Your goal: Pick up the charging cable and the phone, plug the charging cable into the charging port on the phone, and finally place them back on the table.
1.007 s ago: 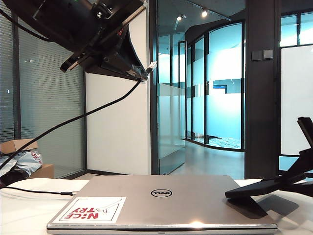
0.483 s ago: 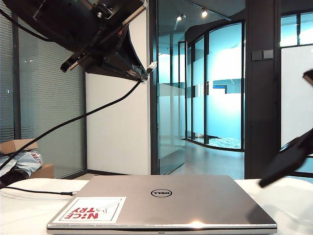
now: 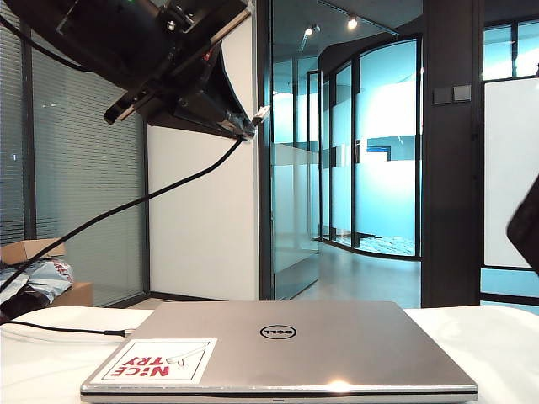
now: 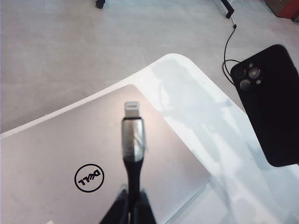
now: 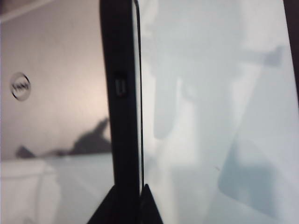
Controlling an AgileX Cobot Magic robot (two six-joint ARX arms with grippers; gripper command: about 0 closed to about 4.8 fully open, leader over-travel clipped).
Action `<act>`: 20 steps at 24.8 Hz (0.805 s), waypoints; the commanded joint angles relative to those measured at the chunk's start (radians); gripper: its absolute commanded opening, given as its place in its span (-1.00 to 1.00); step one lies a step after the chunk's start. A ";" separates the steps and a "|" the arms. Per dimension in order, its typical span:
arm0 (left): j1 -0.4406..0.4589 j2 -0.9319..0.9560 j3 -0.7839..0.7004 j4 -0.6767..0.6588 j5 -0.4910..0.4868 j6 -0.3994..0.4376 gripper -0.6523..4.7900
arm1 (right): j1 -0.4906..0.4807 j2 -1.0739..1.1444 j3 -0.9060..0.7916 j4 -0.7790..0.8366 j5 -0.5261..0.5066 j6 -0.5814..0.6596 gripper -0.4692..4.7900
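Glass partitions and a blue-lit corridor are filling the background behind the white table [image 3: 497, 345], and we are taking the closed silver Dell laptop [image 3: 282, 349] as our landmark. Its lid is carrying a red and white sticker [image 3: 156, 360] near one front corner. We are seeing a cardboard box with plastic bags in the background at the left.

We are finding the left gripper [image 3: 240, 124] hanging high above the laptop's sticker side, its fingers [image 4: 122, 205] pressed together on the black sleeve of the charging cable [image 4: 132, 144]. In the left wrist view the cable's silver collar and pale connector tip are sticking straight out beyond the fingertips, over the lid just past the Dell logo. The rest of the cable is sagging away toward the table's far left edge in the exterior view.

We are seeing the phone [image 4: 268, 102] lifted clear of the table, off the laptop's corner on the right arm's side, camera lenses facing the left wrist camera. The right gripper [image 5: 133, 200] is pinching it by one end; in the right wrist view the phone's thin edge, with a small port or button, is running straight out from the jaws beside the laptop. In the exterior view only a dark sliver [image 3: 526, 227] is showing at the right edge.

Another thin black cable [image 3: 59, 328] is lying on the table left of the laptop.
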 commanded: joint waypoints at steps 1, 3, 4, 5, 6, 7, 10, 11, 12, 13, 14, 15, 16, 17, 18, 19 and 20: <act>0.001 -0.003 0.007 0.012 0.001 0.002 -0.78 | 0.012 0.043 0.045 -0.095 0.090 -0.100 -0.86; 0.001 -0.003 0.007 0.012 0.001 0.002 -0.78 | 0.056 0.087 0.053 -0.121 0.183 -0.134 -0.86; 0.001 -0.003 0.007 0.012 0.001 0.002 -0.78 | 0.072 0.098 0.053 -0.121 0.194 -0.134 -0.86; 0.001 -0.003 0.007 0.012 0.001 0.002 -0.78 | 0.084 0.108 0.053 -0.120 0.200 -0.134 -0.86; 0.001 -0.003 0.007 0.012 0.001 0.002 -0.78 | 0.095 0.119 0.053 -0.119 0.207 -0.135 -0.86; 0.001 -0.003 0.007 0.012 0.001 0.002 -0.78 | 0.111 0.134 0.053 -0.119 0.214 -0.134 -0.86; 0.001 -0.003 0.007 0.012 0.001 0.002 -0.78 | 0.150 0.179 0.053 -0.115 0.232 -0.135 -0.86; 0.001 -0.003 0.007 0.012 0.001 0.002 -0.78 | 0.158 0.193 0.053 -0.111 0.232 -0.134 -0.86; 0.001 -0.003 0.007 0.012 0.001 0.002 -0.78 | 0.167 0.209 0.053 -0.105 0.232 -0.134 -0.86; 0.001 -0.003 0.007 0.012 0.001 0.002 -0.78 | 0.182 0.243 0.053 -0.092 0.232 -0.134 -0.86; 0.001 -0.003 0.007 0.012 0.001 0.002 -0.78 | 0.189 0.272 0.053 -0.085 0.232 -0.134 -0.86; 0.001 -0.003 0.007 0.012 0.001 0.002 -0.78 | 0.191 0.291 0.053 -0.082 0.232 -0.134 -0.86; 0.001 -0.003 0.007 0.012 0.001 0.002 -0.78 | 0.192 0.325 0.053 -0.074 0.232 -0.134 -0.86; 0.001 -0.003 0.007 0.012 0.001 0.002 -0.78 | 0.192 0.339 0.053 -0.070 0.232 -0.134 -0.86; 0.001 -0.003 0.007 0.012 0.001 0.002 -0.78 | 0.192 0.368 0.053 -0.057 0.232 -0.134 -0.86; 0.001 -0.003 0.007 0.012 0.001 0.002 -0.78 | 0.192 0.390 0.053 -0.047 0.231 -0.134 -0.86; 0.001 -0.003 0.007 0.012 0.001 0.002 -0.78 | 0.192 0.400 0.053 -0.044 0.231 -0.134 -0.85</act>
